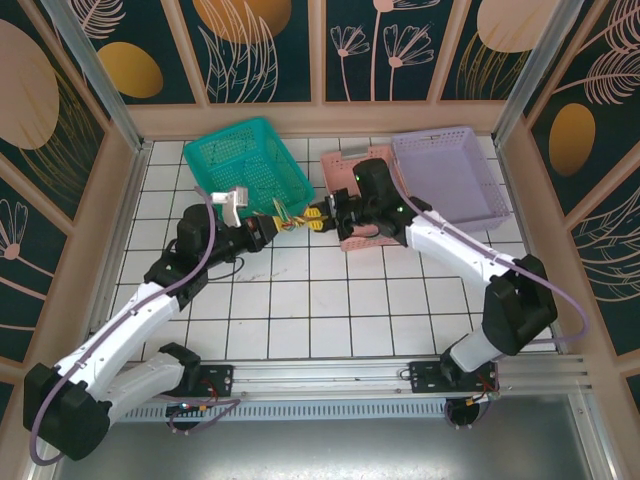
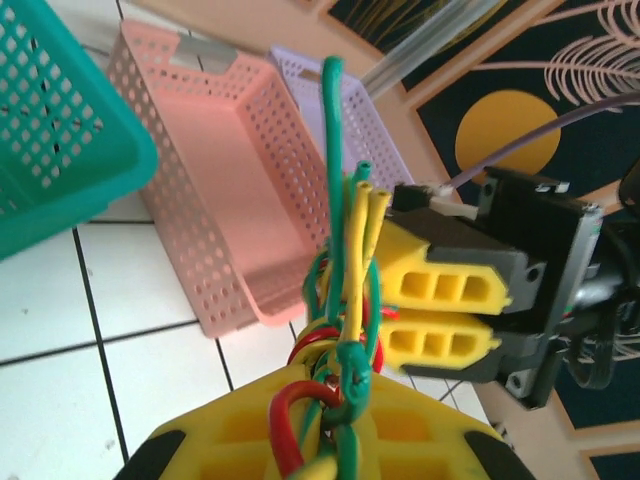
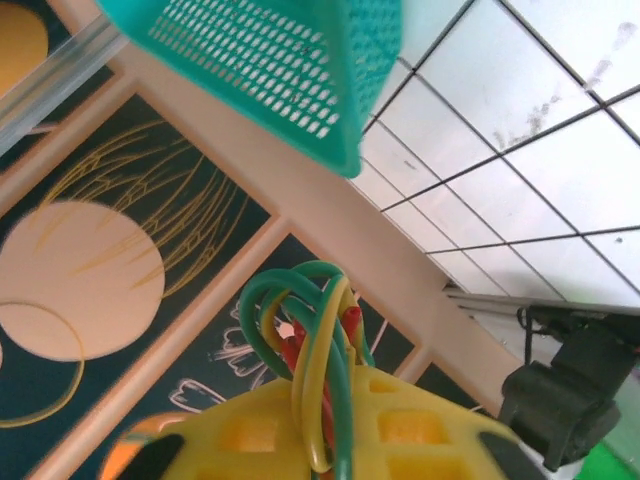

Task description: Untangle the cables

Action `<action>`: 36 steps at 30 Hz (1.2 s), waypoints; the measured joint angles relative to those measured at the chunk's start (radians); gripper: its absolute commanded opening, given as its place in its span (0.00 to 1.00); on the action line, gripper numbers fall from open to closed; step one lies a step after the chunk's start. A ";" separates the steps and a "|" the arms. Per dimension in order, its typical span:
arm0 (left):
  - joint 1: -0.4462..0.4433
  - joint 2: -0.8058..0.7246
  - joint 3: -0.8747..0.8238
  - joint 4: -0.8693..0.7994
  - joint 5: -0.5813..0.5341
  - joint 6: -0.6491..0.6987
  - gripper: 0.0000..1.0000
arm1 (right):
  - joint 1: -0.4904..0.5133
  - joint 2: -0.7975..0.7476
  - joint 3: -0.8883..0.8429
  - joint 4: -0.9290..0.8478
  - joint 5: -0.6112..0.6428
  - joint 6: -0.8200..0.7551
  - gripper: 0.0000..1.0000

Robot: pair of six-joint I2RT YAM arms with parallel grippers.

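Note:
The cables (image 1: pixel 295 221) are a knotted bundle of green, yellow and red wires hanging in the air between my two grippers, above the tiles in front of the baskets. My left gripper (image 1: pixel 283 222) is shut on one side of the bundle. In the left wrist view the cables (image 2: pixel 345 290) rise out of its yellow fingers (image 2: pixel 250 430), with a red loop and a green knot at the jaws. My right gripper (image 1: pixel 316 218) is shut on the other side. In the right wrist view a loop of the cables (image 3: pixel 320 330) sticks out from between its yellow fingers (image 3: pixel 430 430).
A teal basket (image 1: pixel 250 165) stands at the back left, a pink basket (image 1: pixel 362 240) just behind the right gripper, and a lilac basket (image 1: pixel 450 185) at the back right. White tiles lie free in front of the grippers. Walls enclose the table.

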 measured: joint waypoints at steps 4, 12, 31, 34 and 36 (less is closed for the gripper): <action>0.002 0.026 0.094 -0.011 -0.057 -0.063 0.89 | -0.011 -0.004 0.110 -0.106 0.114 -0.190 0.00; 0.010 0.046 0.287 -0.159 -0.122 -0.521 0.94 | -0.010 -0.132 -0.047 -0.034 0.534 -0.412 0.00; -0.123 0.086 0.270 -0.261 -0.250 -1.292 0.99 | 0.321 -0.153 -0.210 0.601 0.978 -1.079 0.00; -0.131 0.097 0.274 -0.261 -0.283 -1.310 0.98 | 0.338 -0.153 -0.210 0.620 0.990 -1.111 0.00; -0.131 0.124 0.294 -0.269 -0.306 -1.318 0.99 | 0.348 -0.153 -0.210 0.623 0.992 -1.125 0.00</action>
